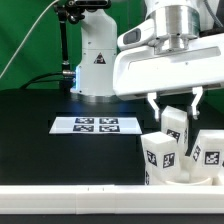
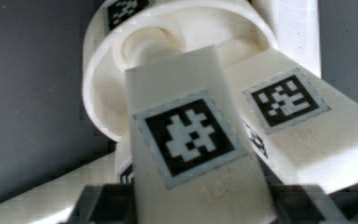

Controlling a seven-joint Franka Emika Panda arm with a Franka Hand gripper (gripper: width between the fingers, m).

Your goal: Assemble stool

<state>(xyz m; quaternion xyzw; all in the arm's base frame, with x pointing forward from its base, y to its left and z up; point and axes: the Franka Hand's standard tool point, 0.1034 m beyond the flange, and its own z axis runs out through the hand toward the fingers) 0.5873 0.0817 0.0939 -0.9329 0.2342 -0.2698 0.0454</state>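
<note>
My jaws stand to either side of the top of a slanted stool leg, and in the exterior view they look closed on it, though the contact itself is too small to make out for certain. My gripper hangs tilted over that leg, which stands in a tight cluster with two more tagged legs: one in front of it and one toward the exterior view's right. I judge the held leg is kept at a slant and is to be seated in the round seat, whose rim I can pick out in the wrist view. The marker board lies flat on the dark table, well apart from the cluster toward the exterior view's left. A long white border rail runs along the near edge.

In the wrist view, the held leg fills the middle with a tag facing the camera, my dark fingertips flanking its near end. Beyond it sits the round rimmed seat, with another tagged leg to the right of the held one.
</note>
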